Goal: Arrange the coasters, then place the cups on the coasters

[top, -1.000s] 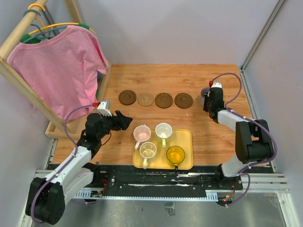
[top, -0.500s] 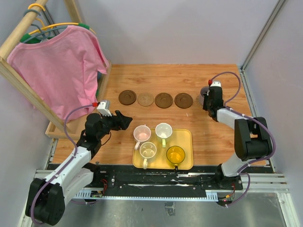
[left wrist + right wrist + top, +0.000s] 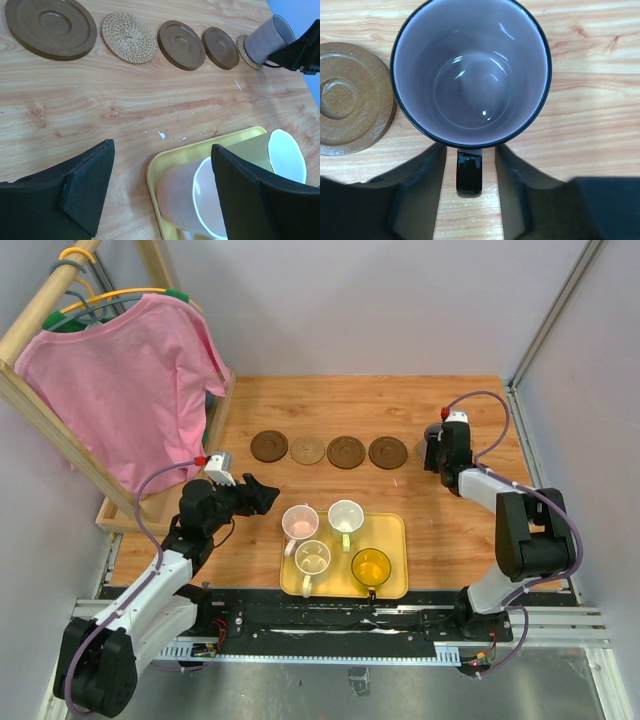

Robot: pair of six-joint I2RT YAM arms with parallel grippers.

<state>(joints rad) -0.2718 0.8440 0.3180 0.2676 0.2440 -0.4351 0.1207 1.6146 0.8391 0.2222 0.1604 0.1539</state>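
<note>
Straddling cup handle (image 3: 469,176), right pincer (image 3: 470,155) ajar

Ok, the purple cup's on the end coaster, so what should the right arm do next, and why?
Probably draw the right gripper straight back off the handle, then lift. The purple cup stands upright on the woven coaster, and the fingers show a gap on each side of the handle, so a straight retreat shouldn't nudge it.

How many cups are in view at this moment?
5. On the yellow tray: pink cup, cream cup, white-green cup, amber cup. The purple cup sits on a woven coaster, its handle between the fingers of the right pincer. None seems hidden.
</note>
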